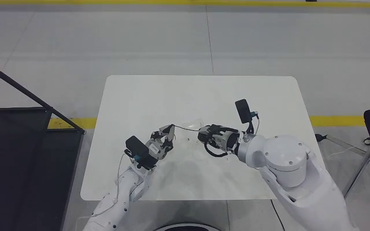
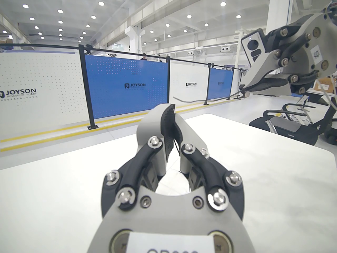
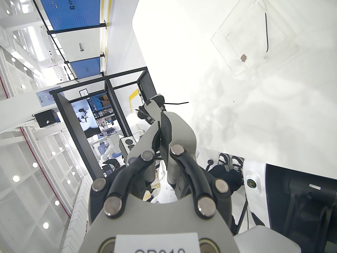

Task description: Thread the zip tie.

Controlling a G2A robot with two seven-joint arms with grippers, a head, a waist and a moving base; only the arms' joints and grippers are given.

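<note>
**Shut left pincer (image 2: 171, 115) facing right pincer (image 2: 243, 88) that is gripping the zip tie (image 2: 205, 100)**

The left pincer is hovering low over the white table (image 1: 260, 104), at about 9 o'clock from its middle, fingers pressed together; whether anything is sitting between them cannot be told. The right pincer is hanging near the middle, clamping one end of the black zip tie, whose free end is pointing toward 9 o'clock at the left pincer. A clear tray (image 3: 229, 40) is lying at 12 o'clock from the pincers, holding a second black tie (image 3: 266, 32).

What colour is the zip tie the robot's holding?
Black; the zip tie shows best in the left wrist view.
</note>
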